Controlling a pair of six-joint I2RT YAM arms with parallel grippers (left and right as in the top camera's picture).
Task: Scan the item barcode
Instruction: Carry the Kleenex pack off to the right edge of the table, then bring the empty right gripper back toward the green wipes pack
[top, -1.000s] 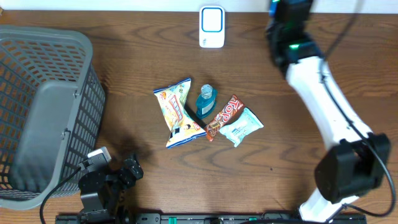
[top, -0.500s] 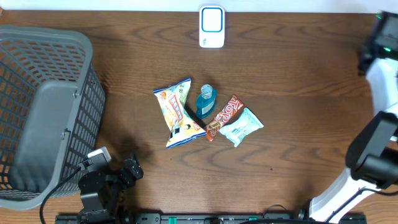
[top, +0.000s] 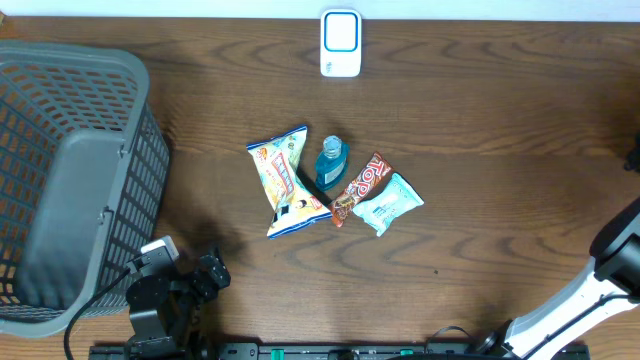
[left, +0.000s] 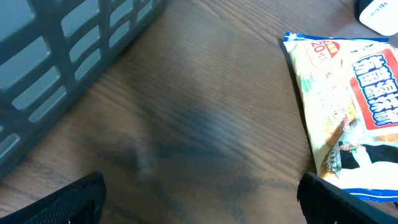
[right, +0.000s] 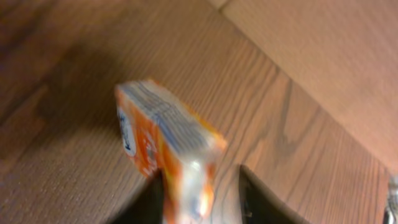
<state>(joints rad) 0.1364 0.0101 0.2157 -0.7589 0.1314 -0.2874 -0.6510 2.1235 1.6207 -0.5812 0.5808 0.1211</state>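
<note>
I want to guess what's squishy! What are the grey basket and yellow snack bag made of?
The grey basket looks like hard, matte plastic: its walls are a moulded grid. The yellow snack bag seems thin, glossy plastic film: crinkled, with printed pictures.

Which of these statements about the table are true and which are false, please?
1. The white scanner stands at the far edge of the table, apart from the snacks. True.
2. The blue bottle lies inside the grey basket. False: it lies on the table, between the yellow snack bag and the red-brown bar.
3. The left hand is open and holds nothing. True.
4. The pale teal packet is the snack nearest the basket. False: the yellow snack bag is nearest, and the teal packet is farthest.
</note>
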